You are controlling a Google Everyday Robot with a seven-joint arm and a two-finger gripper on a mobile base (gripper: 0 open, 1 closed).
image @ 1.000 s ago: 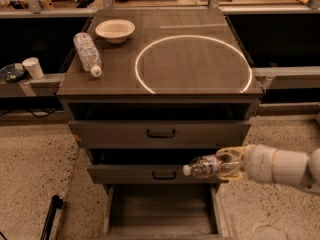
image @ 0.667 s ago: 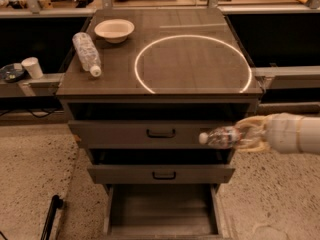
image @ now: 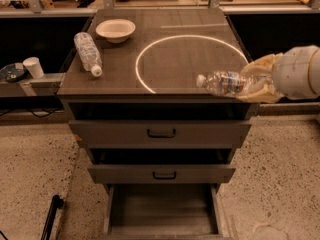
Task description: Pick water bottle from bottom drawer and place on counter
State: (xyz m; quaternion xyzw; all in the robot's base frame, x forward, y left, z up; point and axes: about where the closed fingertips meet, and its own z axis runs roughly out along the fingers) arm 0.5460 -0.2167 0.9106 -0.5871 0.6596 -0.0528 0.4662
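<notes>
My gripper comes in from the right and is shut on the water bottle, a small clear bottle with a white cap and a reddish-blue label. It holds the bottle lying sideways, cap to the left, over the front right edge of the counter, just at the rim of the white circle. The bottom drawer is pulled out below, and its floor is bare.
A larger clear ribbed bottle lies on the counter's left side. A white bowl stands at the back left. Two grey drawer fronts with black handles sit slightly open. A white cup stands on a ledge at left.
My gripper has lifted the water bottle from in front of the lower drawer fronts up to counter height, over the counter's front right edge.
</notes>
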